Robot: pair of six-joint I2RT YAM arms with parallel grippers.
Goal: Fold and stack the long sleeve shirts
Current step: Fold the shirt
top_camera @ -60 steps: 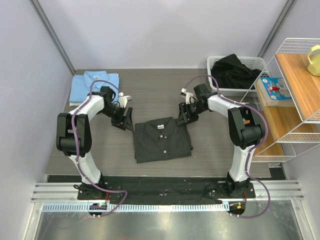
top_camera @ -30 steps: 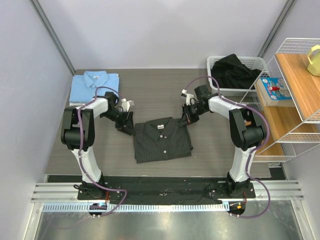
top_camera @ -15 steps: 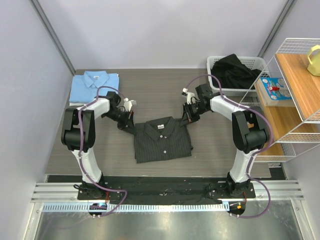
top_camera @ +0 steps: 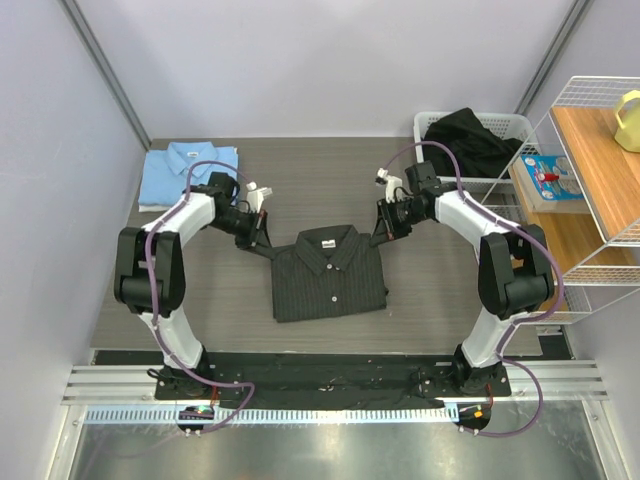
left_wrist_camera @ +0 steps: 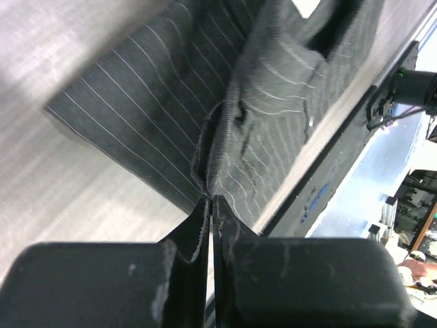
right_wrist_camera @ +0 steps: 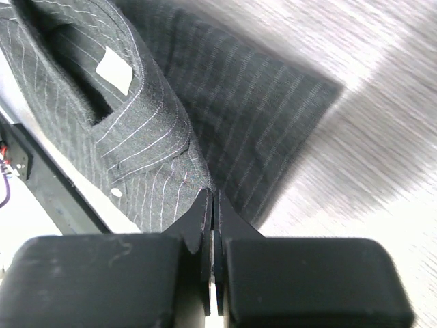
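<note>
Grey wood-grain table (top_camera: 330,170) between pale walls, seen from above. Near its middle lies the black pinstriped shirt (top_camera: 328,275), folded into a rectangle and buttoned, with its collar at the far edge. Well to the right of that shirt, on the table, stands a wire shelf (top_camera: 585,165). Beyond the shirt's far right corner sits a white basket (top_camera: 425,125) holding a dark garment (top_camera: 462,140). Beyond its far left corner lies the light blue shirt (top_camera: 185,170), folded, collar showing. The left gripper (top_camera: 262,240) is pressed together on the pinstriped shirt's far left corner, drawing the cloth into a point. The right gripper (top_camera: 383,232) pinches its far right corner the same way. Both wrist views show fingers closed on striped fabric.
</note>
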